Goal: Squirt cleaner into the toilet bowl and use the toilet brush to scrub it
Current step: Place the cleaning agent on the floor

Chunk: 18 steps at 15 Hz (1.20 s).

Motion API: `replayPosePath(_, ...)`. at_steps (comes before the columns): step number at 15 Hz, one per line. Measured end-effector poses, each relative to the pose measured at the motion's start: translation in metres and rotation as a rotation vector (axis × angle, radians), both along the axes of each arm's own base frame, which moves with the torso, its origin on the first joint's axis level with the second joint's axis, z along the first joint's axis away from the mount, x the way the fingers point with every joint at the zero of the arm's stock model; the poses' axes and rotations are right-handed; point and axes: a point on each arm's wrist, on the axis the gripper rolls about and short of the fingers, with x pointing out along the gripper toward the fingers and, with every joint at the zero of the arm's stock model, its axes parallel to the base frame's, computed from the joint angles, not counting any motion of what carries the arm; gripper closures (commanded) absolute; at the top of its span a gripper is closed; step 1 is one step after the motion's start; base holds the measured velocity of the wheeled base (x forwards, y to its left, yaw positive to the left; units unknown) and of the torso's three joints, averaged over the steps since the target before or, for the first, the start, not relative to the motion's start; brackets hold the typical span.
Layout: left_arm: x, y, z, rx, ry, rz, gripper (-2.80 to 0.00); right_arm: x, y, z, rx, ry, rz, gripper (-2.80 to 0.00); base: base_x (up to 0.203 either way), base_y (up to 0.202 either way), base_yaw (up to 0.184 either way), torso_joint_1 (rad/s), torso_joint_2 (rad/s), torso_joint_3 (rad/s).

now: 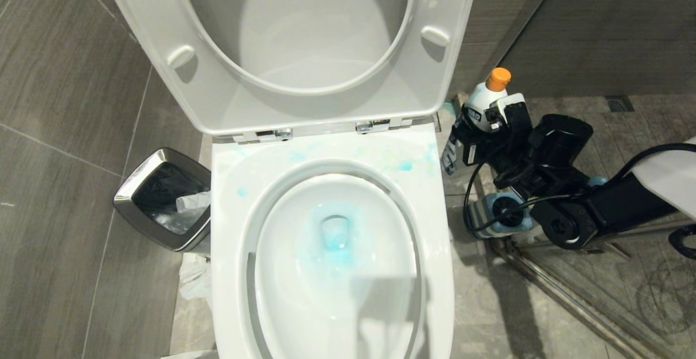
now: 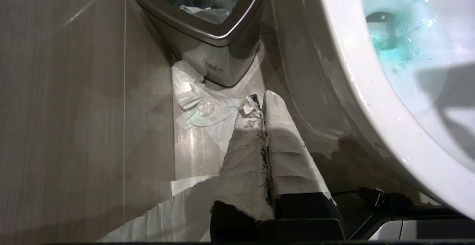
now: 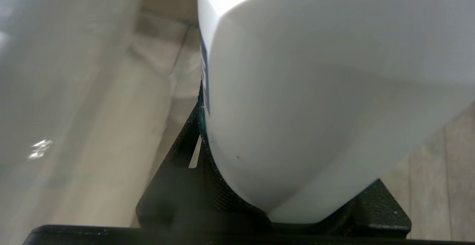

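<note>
Right gripper point(image 1: 489, 125) fingers clamped on the cleaner point(image 1: 484, 100) mid-body: light, smooth, squeezable plastic, likely slippery; left gripper point(image 2: 258, 105) fingers together, idle.

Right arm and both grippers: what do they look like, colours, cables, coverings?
The right arm is matte black with rounded joint housings and a white sleeve further up; a loose black cable loops beside it. The right gripper is black, with textured pads. The left gripper has black fingers wrapped in grimy, frayed white tape.
</note>
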Motion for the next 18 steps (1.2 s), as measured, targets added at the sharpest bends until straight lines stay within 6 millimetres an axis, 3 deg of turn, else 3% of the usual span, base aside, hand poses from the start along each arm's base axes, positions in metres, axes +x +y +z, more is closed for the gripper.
replayPosePath(13,0.0,0.0,0.0,0.001,0.0,0.0,0.0,0.025,0.007,0.006,-0.009,-0.089,-0.006,0.0,0.0,0.0,0.0,0.002,0.0,-0.198)
replayPosePath(18,0.0,0.0,0.0,0.002,0.0,0.0,0.0,0.033,0.009,0.01,-0.003,-0.12,-0.004,0.0,0.0,0.0,0.0,0.001,0.0,-0.056)
